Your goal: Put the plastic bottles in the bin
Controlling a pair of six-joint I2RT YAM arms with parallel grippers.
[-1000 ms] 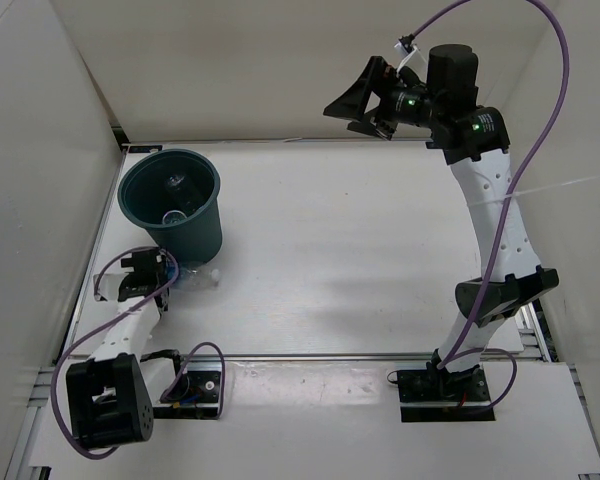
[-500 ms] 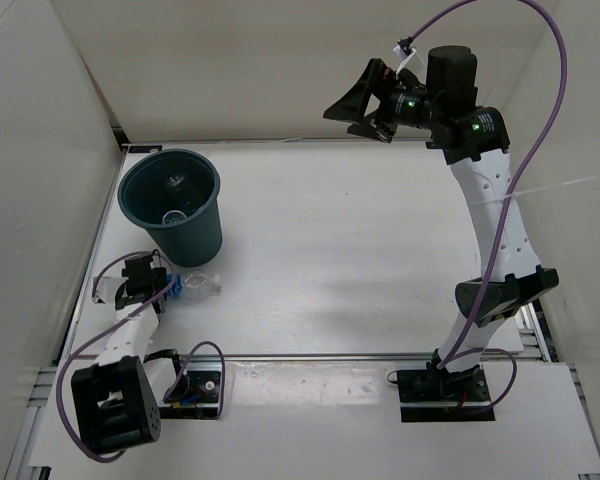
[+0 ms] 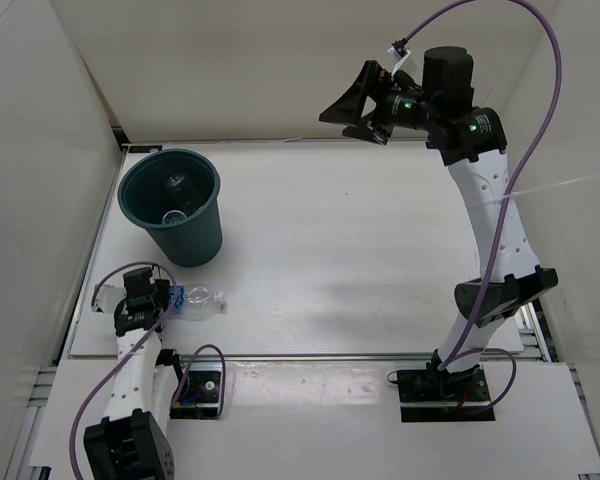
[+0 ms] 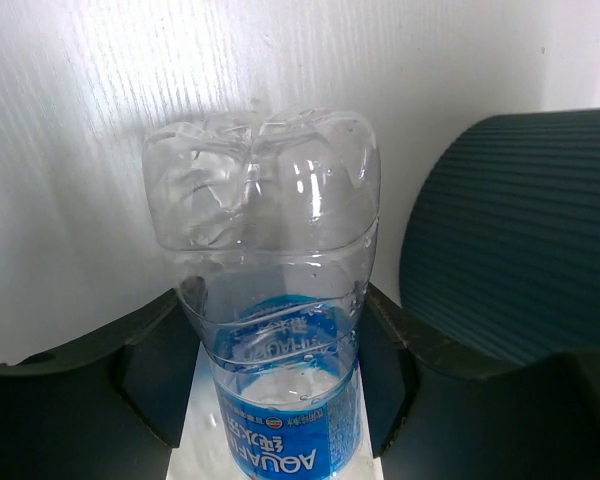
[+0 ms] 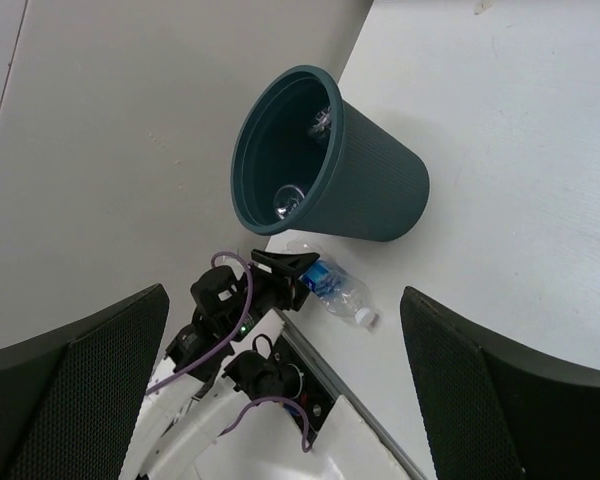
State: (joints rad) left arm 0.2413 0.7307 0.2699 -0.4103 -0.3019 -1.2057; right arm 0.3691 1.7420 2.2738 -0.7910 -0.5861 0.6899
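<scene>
Left end effector [image 3: 172,299]: at the near left corner of the tabletop [image 3: 360,260], closed on the bottle, one finger on each side of its body.
Bottle [image 4: 270,300]: clear, lying on its side, base pointing away from the wrist and white cap to the right in the top view; just in front of the bin. I cannot tell if it is lifted off the surface.
Writing: a blue label with white letters, upside down in the wrist view; they begin "AQUAF", the rest is cut off.
Step in hand: the grasp seems to be made; the carrying is not yet done.
Next move: I think it calls for lifting the bottle above the rim, bringing it over the opening, then releasing.
Bin [image 3: 200,240]: upright, just behind the bottle; clear things lie inside, probably bottles.
Right end effector [image 3: 345,110]: high at the far side, wide open and holding nothing.
</scene>
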